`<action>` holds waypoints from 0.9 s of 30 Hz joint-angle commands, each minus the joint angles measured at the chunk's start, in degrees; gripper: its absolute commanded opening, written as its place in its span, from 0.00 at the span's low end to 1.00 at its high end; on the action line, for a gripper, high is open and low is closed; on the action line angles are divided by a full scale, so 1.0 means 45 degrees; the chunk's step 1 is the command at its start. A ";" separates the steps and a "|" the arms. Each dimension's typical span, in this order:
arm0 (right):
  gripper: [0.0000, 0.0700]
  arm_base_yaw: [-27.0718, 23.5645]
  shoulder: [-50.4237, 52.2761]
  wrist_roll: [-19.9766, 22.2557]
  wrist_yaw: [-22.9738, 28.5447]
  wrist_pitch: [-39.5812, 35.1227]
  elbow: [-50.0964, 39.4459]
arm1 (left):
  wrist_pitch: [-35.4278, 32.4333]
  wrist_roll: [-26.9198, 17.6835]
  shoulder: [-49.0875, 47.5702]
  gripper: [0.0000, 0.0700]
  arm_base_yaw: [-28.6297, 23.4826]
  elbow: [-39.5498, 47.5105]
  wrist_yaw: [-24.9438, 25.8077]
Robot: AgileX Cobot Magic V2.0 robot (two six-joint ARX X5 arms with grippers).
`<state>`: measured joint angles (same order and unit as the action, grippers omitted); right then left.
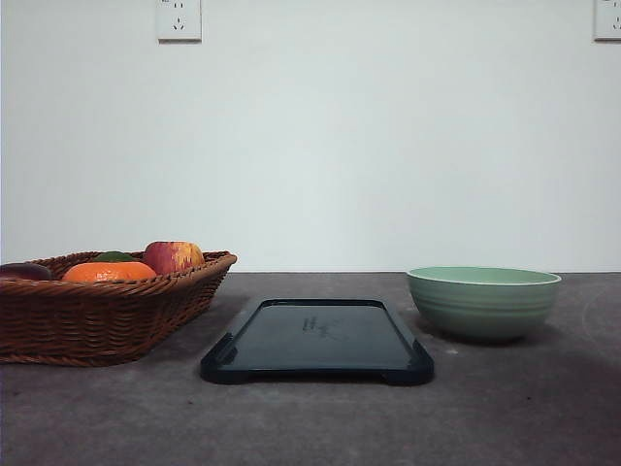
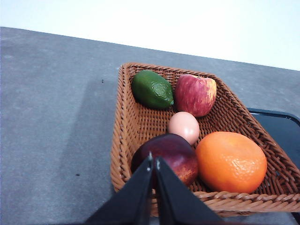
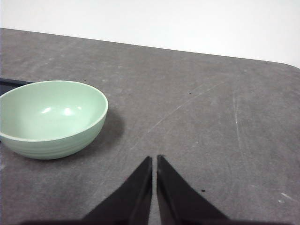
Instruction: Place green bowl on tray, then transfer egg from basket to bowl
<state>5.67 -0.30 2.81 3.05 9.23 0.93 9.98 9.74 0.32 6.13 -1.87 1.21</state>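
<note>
While both hands, left [image 2: 153,161] and right [image 3: 154,160], sit clenched and empty, I note nothing done: pale green ribbed bowl [image 1: 483,301] on grey counter [image 1: 310,417] beside glossy dark rectangular tray [image 1: 320,340]; small pinkish egg [image 2: 183,126] in brown wicker basket [image 2: 123,140].

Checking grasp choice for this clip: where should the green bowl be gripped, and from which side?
Probably the rim of the green bowl, from above. It stands upright and empty on the table, so one finger can go inside the wall and one outside. The right gripper, fingers together, sits nearest.
</note>
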 commanded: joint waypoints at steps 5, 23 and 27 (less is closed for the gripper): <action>0.01 0.0029 0.0019 0.0005 -0.0034 -0.0097 -0.0049 | -0.0397 0.0434 -0.0010 0.00 0.0000 0.0214 -0.0034; 0.01 0.0039 0.0019 -0.5187 -0.0700 -0.1006 0.0069 | -0.0574 0.6353 -0.0010 0.00 -0.0005 -0.0249 -0.0034; 0.01 0.0039 0.0015 -0.5058 -0.1118 -0.1015 0.0449 | -0.1202 0.4466 -0.0009 0.00 0.0000 -0.0706 -0.0034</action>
<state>5.67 -0.30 -19.59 -1.60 5.44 1.71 6.22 34.72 0.34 6.13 -3.73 1.23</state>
